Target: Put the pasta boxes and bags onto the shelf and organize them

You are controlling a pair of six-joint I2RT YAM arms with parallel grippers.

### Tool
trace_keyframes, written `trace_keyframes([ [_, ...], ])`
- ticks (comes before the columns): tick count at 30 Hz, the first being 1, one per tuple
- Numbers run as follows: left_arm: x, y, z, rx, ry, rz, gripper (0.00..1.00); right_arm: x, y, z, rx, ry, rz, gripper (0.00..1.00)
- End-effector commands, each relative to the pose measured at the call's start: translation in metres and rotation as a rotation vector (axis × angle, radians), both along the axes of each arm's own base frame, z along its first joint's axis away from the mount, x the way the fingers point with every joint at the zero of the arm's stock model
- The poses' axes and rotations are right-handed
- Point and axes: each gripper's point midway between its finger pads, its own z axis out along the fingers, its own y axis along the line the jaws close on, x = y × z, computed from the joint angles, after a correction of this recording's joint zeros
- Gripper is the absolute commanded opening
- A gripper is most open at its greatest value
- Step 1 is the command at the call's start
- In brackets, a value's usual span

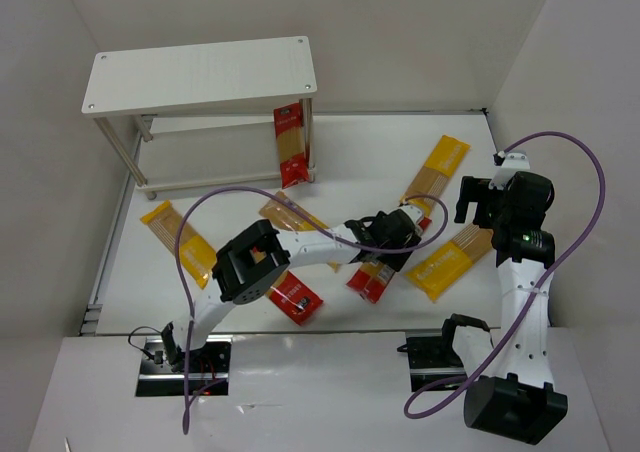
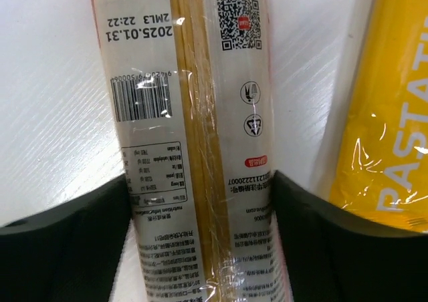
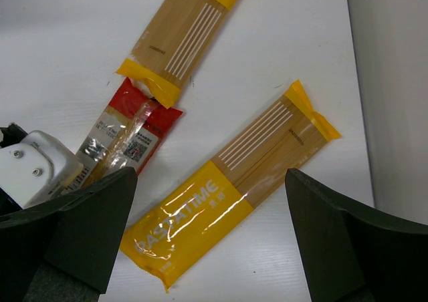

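The white shelf point(image 1: 200, 72) stands at the far left. A red packet point(image 1: 290, 147) leans against its right end. My left gripper point(image 1: 385, 240) reaches right, with its jaws closing on both sides of a red spaghetti packet point(image 1: 372, 277) low over the table. In the left wrist view point(image 2: 200, 182) that packet's white label side point(image 2: 194, 115) fills the gap. My right gripper point(image 1: 500, 197) is open and empty, hovering over a yellow packet point(image 3: 227, 195), also seen from above point(image 1: 450, 257).
Another yellow packet point(image 1: 435, 172) lies behind the one between my left jaws. A yellow packet point(image 1: 178, 242) lies at the left, one point(image 1: 290, 217) lies partly under the left arm, and a red one point(image 1: 295, 297) lies near the front edge. White walls enclose the table.
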Motion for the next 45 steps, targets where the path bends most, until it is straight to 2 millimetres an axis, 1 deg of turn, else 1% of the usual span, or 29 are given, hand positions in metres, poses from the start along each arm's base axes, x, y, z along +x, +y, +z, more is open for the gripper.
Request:
trace_keyframes([
  [1, -0.035, 0.041, -0.063, 0.175, 0.148, 0.035, 0.79, 0.006, -0.002, 0.013, -0.019, -0.066, 0.005, 1.0],
  [2, -0.04, 0.049, -0.07, 0.198, 0.16, 0.036, 0.7, 0.006, -0.002, 0.013, -0.019, -0.066, 0.005, 1.0],
  [4, -0.045, 0.049, -0.069, 0.191, 0.179, 0.012, 0.25, 0.006, -0.002, 0.013, -0.019, -0.066, 0.005, 1.0],
  [5, -0.051, 0.051, -0.073, 0.2, 0.2, -0.021, 0.0, 0.006, -0.002, 0.013, -0.019, -0.066, 0.005, 1.0],
  [7, -0.055, 0.056, -0.077, 0.221, 0.21, -0.043, 0.0, 0.005, -0.002, 0.016, -0.022, -0.075, 0.005, 1.0],
  [9, -0.057, 0.058, -0.068, 0.212, 0.194, -0.075, 0.0, 0.005, -0.002, 0.016, -0.022, -0.075, 0.005, 1.0],
  [10, -0.048, 0.071, -0.069, 0.203, 0.216, -0.069, 0.0, 0.005, -0.002, 0.016, -0.022, -0.075, 0.005, 1.0],
  [11, -0.038, 0.071, -0.04, 0.109, 0.218, -0.084, 0.0, 0.005, -0.002, 0.016, -0.022, -0.075, 0.005, 1.0],
  [13, -0.025, 0.08, -0.023, 0.073, 0.215, -0.068, 0.0, 0.005, -0.002, 0.016, -0.022, -0.075, 0.005, 1.0],
  [14, -0.017, 0.081, -0.004, 0.032, 0.186, -0.072, 0.0, 0.004, -0.001, 0.018, -0.024, -0.084, 0.005, 1.0],
  [15, -0.006, 0.093, 0.001, 0.021, 0.19, -0.06, 0.0, 0.004, -0.002, 0.018, -0.032, -0.083, 0.009, 1.0],
  [16, -0.001, 0.098, 0.007, 0.002, 0.182, -0.064, 0.0, 0.003, -0.002, 0.014, -0.03, -0.074, 0.009, 1.0],
  [17, 0.003, 0.1, 0.023, -0.035, 0.168, -0.074, 0.0, 0.003, -0.002, 0.014, -0.03, -0.074, 0.009, 1.0],
  [18, 0.007, 0.11, 0.024, -0.067, 0.196, -0.069, 0.0, 0.003, -0.002, 0.014, -0.03, -0.074, 0.009, 1.0],
  [21, 0.019, 0.121, 0.048, -0.132, 0.189, -0.068, 0.0, 0.002, 0.0, 0.016, -0.028, -0.084, 0.017, 1.0],
  [23, 0.023, 0.13, 0.063, -0.181, 0.192, -0.081, 0.0, 0.002, 0.0, 0.016, -0.028, -0.084, 0.017, 1.0],
  [25, 0.022, 0.131, 0.076, -0.234, 0.195, -0.106, 0.0, 0.002, 0.0, 0.016, -0.028, -0.084, 0.017, 1.0],
  [26, 0.024, 0.133, 0.09, -0.26, 0.166, -0.122, 0.0, 0.002, 0.0, 0.016, -0.028, -0.084, 0.017, 1.0],
  [27, 0.024, 0.139, 0.093, -0.268, 0.166, -0.116, 0.0, 0.002, 0.0, 0.016, -0.028, -0.084, 0.017, 1.0],
  [28, 0.024, 0.139, 0.106, -0.291, 0.134, -0.122, 0.0, 0.002, 0.0, 0.016, -0.028, -0.084, 0.017, 1.0],
  [33, 0.024, 0.145, 0.138, -0.368, 0.117, -0.144, 0.0, 0.002, 0.0, 0.016, -0.028, -0.084, 0.017, 1.0],
  [36, 0.028, 0.156, 0.164, -0.429, 0.095, -0.146, 0.0, 0.003, 0.0, 0.014, -0.025, -0.076, 0.017, 1.0],
  [38, 0.034, 0.175, 0.179, -0.455, 0.083, -0.11, 0.0, 0.003, 0.0, 0.014, -0.025, -0.076, 0.017, 1.0],
  [39, 0.037, 0.184, 0.178, -0.455, 0.079, -0.088, 0.0, 0.003, 0.0, 0.014, -0.025, -0.076, 0.017, 1.0],
  [40, 0.036, 0.195, 0.189, -0.465, 0.058, -0.073, 0.0, 0.003, 0.0, 0.014, -0.025, -0.076, 0.017, 1.0],
  [41, 0.043, 0.211, 0.189, -0.46, 0.048, -0.026, 0.0, 0.003, 0.0, 0.014, -0.025, -0.076, 0.017, 1.0],
  [43, 0.043, 0.236, 0.194, -0.453, 0.021, 0.037, 0.0, 0.003, 0.0, 0.014, -0.025, -0.076, 0.017, 1.0],
  [44, 0.044, 0.256, 0.195, -0.449, 0.006, 0.088, 0.0, 0.003, 0.0, 0.014, -0.025, -0.076, 0.017, 1.0],
  [45, 0.046, 0.264, 0.204, -0.459, -0.021, 0.104, 0.0, 0.003, 0.0, 0.014, -0.025, -0.076, 0.017, 1.0],
])
